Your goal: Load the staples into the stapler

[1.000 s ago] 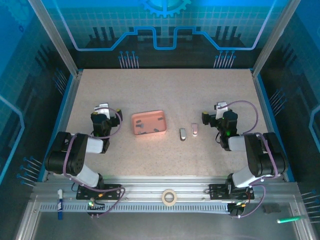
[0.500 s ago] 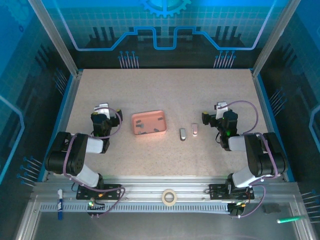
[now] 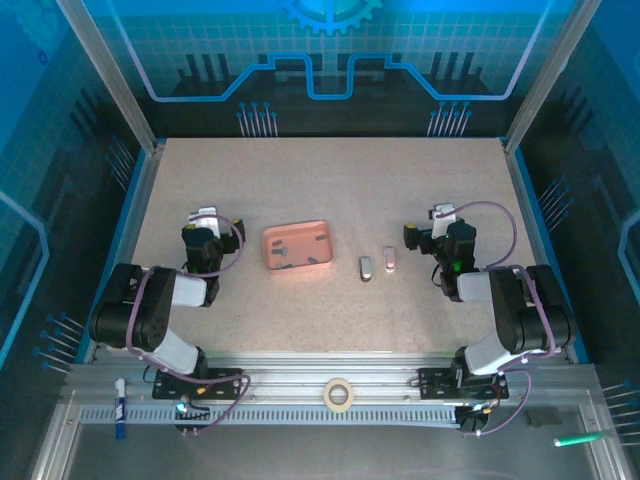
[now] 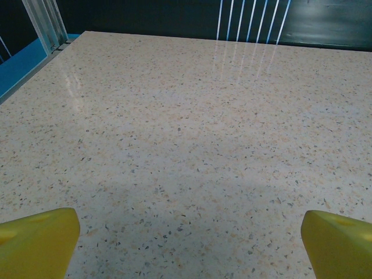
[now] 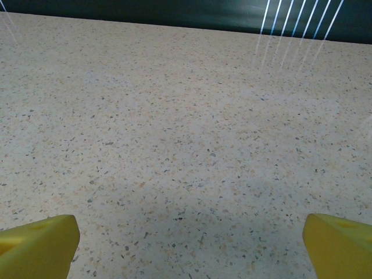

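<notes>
staples [image 3: 285,264]: a few tiny dark strips lying loose in the pink tray [image 3: 322,232], on the tray floor. too small in the top view to count or see how they lie.
tray sits flat on the table [image 3: 330,180], left of centre and nearer the left arm [image 3: 150,310] than the right arm [image 3: 515,310].
just right of the tray, apart from it: small grey item [image 3: 366,268], then small pale pink item [image 3: 389,259] beside it with a narrow gap between them. can't tell at this size which one is the stapler. nothing touches either one.
left claw [image 4: 189,241]: jaws spread wide and holding nothing. wrist view has the yellow fingertips [image 4: 38,241] at the two bottom corners with bare speckled table between them. in the top view it sits low over the table, left of the tray and well apart from it, pointing toward the far edge.
right claw [image 5: 189,244]: also wide open and holding nothing, yellow tips [image 5: 343,244] at the bottom corners over bare table. in the top view it sits right of the pink item, near it but not touching.
both arms are folded back, elbows toward the near rail.
on the near rail: tape roll [image 3: 339,394] at centre, blue marker [image 3: 120,408] at the left end, green pen [image 3: 578,438] at the right end.
</notes>
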Tool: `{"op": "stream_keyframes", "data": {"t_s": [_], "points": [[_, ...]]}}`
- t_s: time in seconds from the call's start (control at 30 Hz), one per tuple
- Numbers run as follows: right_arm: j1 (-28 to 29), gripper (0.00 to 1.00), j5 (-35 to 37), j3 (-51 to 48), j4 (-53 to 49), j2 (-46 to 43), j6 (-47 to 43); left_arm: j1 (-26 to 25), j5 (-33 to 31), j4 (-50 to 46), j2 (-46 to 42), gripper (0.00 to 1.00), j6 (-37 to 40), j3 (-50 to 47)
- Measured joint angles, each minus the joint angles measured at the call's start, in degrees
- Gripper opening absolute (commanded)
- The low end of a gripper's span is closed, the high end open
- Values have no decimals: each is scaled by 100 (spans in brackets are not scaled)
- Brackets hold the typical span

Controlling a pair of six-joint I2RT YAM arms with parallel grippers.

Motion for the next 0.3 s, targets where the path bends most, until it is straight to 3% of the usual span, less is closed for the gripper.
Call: {"op": "stream_keyframes", "data": {"t_s": [0.3], "points": [[-13,100,-2,0,0,0,-2,0,87,-83,0,99,0,0]]}}
